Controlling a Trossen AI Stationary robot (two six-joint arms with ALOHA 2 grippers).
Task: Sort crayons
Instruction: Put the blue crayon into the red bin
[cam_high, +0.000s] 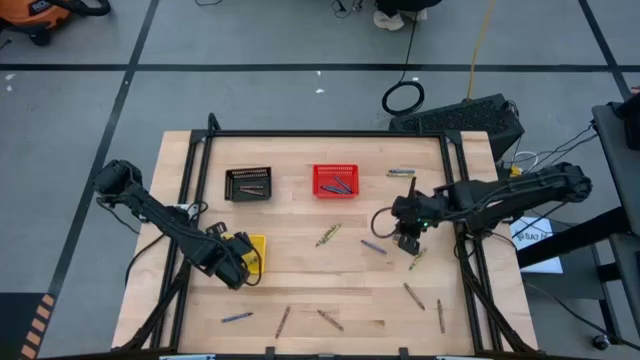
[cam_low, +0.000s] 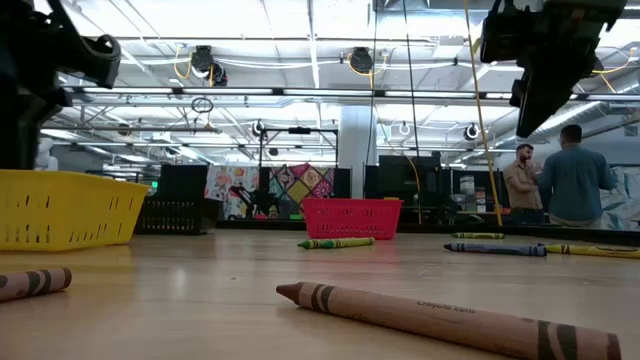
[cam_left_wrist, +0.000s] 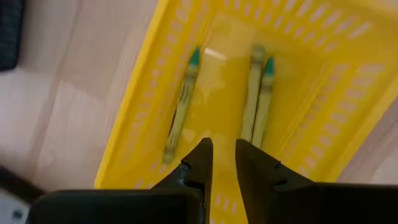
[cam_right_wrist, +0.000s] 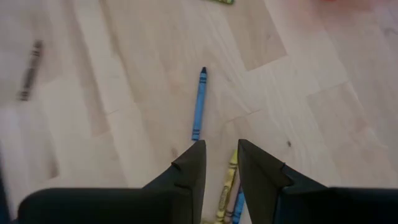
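1. The left gripper (cam_left_wrist: 222, 155) hangs over the yellow basket (cam_high: 257, 243), which sits at about eight o'clock on the table (cam_high: 300, 290). Its fingers are parted with nothing between them, so it is released. Three yellow-green crayons (cam_left_wrist: 180, 109) lie on the basket floor below it. I judge a drop-off has just been made here.
2. The right gripper (cam_right_wrist: 221, 165) hovers at about three o'clock, above a yellow-green crayon (cam_right_wrist: 225, 186) and a blue one lying together. Another blue crayon (cam_right_wrist: 198, 106) lies just beyond. Its fingers are apart and hold nothing.
3. The red basket (cam_high: 335, 180) at twelve o'clock holds blue crayons; the black basket (cam_high: 248, 184) at eleven holds brown ones, as far as I can tell.
4. Loose crayons are scattered from the centre to the six o'clock edge, including brown ones (cam_high: 283, 320), so sorting looks roughly half done.
5. Next, likely: the right gripper must drop straight down, straddle one crayon only, and close across its width. The touching pair risks a double pickup.
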